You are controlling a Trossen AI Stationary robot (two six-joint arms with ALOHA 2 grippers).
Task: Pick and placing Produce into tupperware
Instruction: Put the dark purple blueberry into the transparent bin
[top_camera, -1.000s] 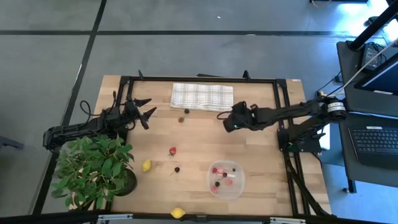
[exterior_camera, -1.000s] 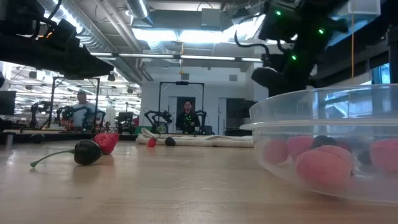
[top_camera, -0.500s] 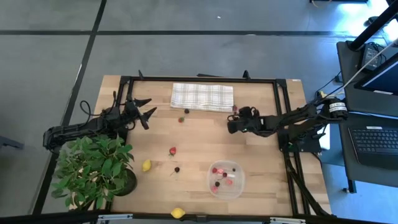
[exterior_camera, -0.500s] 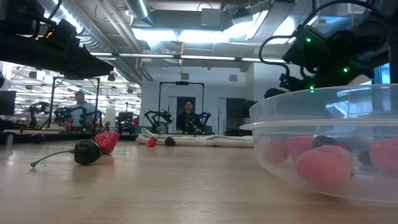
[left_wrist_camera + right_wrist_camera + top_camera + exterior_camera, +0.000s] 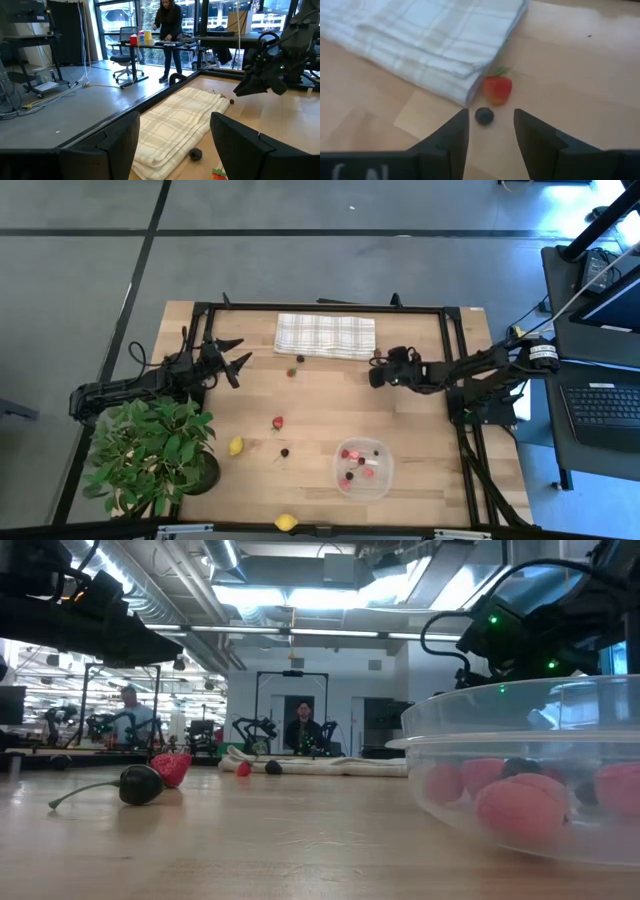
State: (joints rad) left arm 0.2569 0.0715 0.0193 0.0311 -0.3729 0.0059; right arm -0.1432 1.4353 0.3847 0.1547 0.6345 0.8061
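Two grippers' fingers open, holding nothing, over wood table point(image 5: 420, 430) w/ checked cloth point(image 5: 325, 335); room behind: glass walls.

Even, bright overhead light covers the wooden tabletop point(image 5: 320, 395) seen from above, with only faint, soft shadows beside the potted plant point(image 5: 150, 455). At tabletop height, ceiling light strips point(image 5: 290, 595) glare white above the room, and the dark arms stand almost in silhouette against them. The clear tupperware point(image 5: 520, 770) close to that camera looks soft and blurred, its contents hazy through the wall. In the left wrist view, daylight floods through windows point(image 5: 150, 20) behind the checked cloth point(image 5: 175, 125). The right wrist view is softly blurred, the cloth there slightly washed out.
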